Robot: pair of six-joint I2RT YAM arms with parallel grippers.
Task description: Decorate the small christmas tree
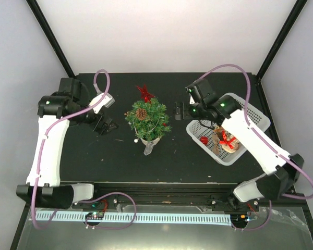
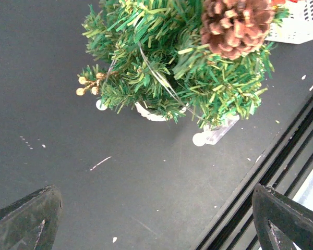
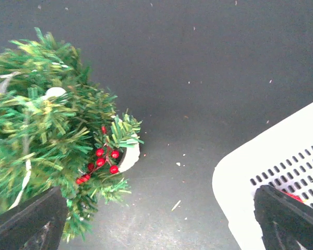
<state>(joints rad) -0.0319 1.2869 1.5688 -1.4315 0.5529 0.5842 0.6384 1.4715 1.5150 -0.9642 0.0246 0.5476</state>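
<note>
The small christmas tree (image 1: 147, 119) stands mid-table on a whitish base (image 2: 150, 115). It carries a pine cone (image 1: 141, 113), a red ornament (image 1: 144, 92) at its top, gold berries (image 2: 86, 83) and red berries (image 3: 102, 160). My left gripper (image 1: 106, 124) hangs open to the tree's left, with bare table between its fingers (image 2: 27, 221). My right gripper (image 1: 178, 109) is open in the gap between the tree (image 3: 44, 140) and the basket, and it holds nothing. Its fingers (image 3: 289, 221) stand wide apart.
A white plastic basket (image 1: 250, 110) with several ornaments sits at the right, its rim (image 3: 266, 166) close beside my right gripper. A clear plastic piece (image 2: 215, 135) lies on the table at the tree's foot. The table's front rail (image 2: 281, 156) runs close by.
</note>
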